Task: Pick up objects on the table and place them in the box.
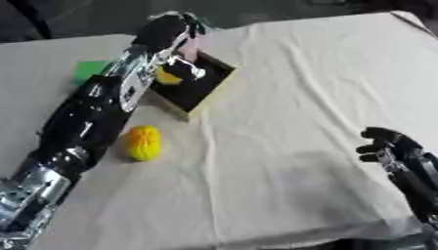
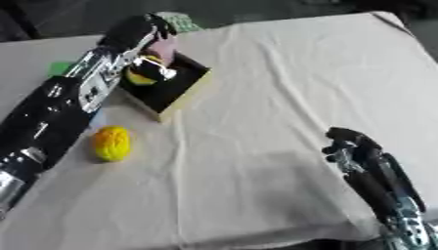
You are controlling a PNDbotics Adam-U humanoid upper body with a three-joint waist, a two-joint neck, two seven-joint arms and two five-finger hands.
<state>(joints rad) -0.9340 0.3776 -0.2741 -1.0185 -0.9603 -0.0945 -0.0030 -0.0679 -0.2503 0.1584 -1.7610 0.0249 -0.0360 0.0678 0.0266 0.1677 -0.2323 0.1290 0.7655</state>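
Reaching left hand (image 1: 171, 30) over box (image 1: 212, 95), yellow ball (image 1: 143, 142) beside forearm

Colours on the table, nothing fancy

Off-white tablecloth (image 1: 291, 97), plain and a bit creased. Box (image 1: 208, 100) pale yellow-tan on the walls, black inside. Bright yellow bumpy object (image 1: 143, 142) beside it, another yellow thing (image 2: 141, 75) in the box, pink piece (image 2: 163, 49) at the far wall. Green block (image 1: 87, 72) past the arm. Left hand (image 1: 167, 29) black with shiny silver bits, right hand (image 2: 349, 144) mostly black.
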